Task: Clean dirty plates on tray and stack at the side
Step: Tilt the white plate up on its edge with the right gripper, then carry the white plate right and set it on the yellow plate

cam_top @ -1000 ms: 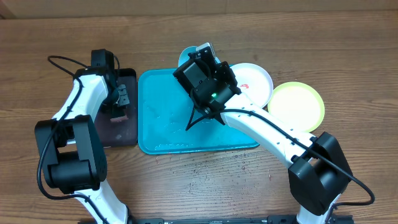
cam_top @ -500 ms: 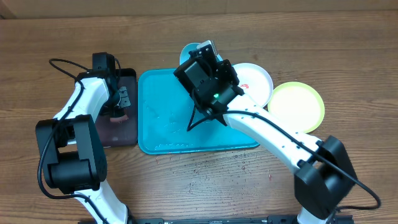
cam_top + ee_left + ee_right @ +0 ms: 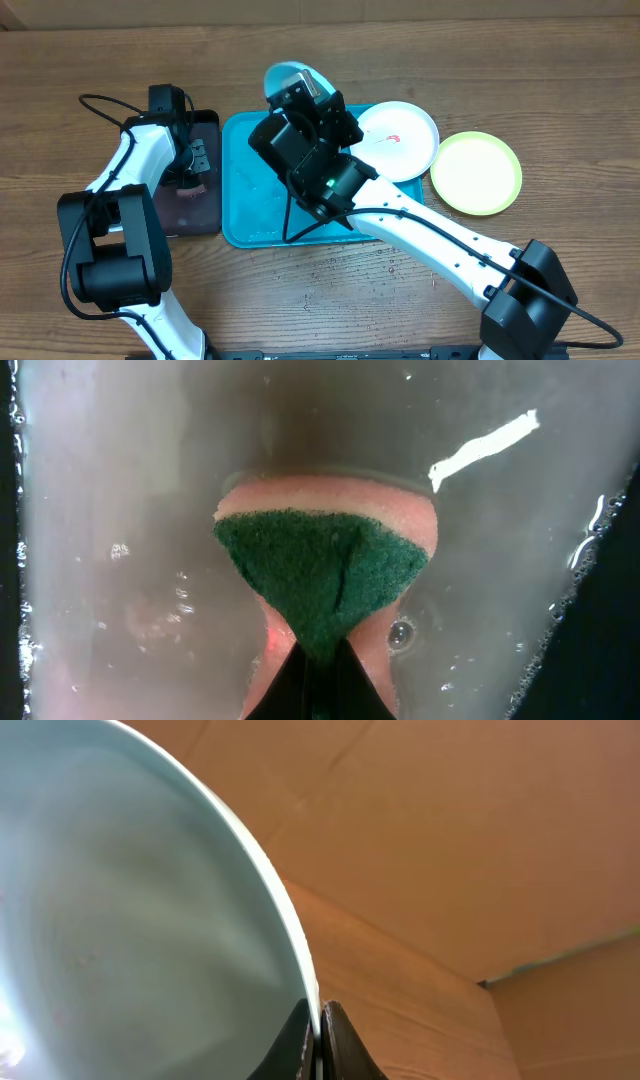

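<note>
Wooden table [image 3: 520, 60] bears the tray [image 3: 250, 195]; right gripper [image 3: 319, 1018] clamps the cyan plate [image 3: 130, 920], left gripper [image 3: 318, 658] pinches a sponge [image 3: 320, 560].

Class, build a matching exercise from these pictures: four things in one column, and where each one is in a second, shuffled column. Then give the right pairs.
Things
1. light cyan plate
2. white plate
3. yellow-green plate
4. sponge

Places
A. flat on the table, right of the blue tray
B. pinched in the left gripper, at the black tray
C. held up at its rim by the right gripper
D. red-smeared, overlapping the blue tray's right rim

Pairs: 1-C, 2-D, 3-A, 4-B
</note>
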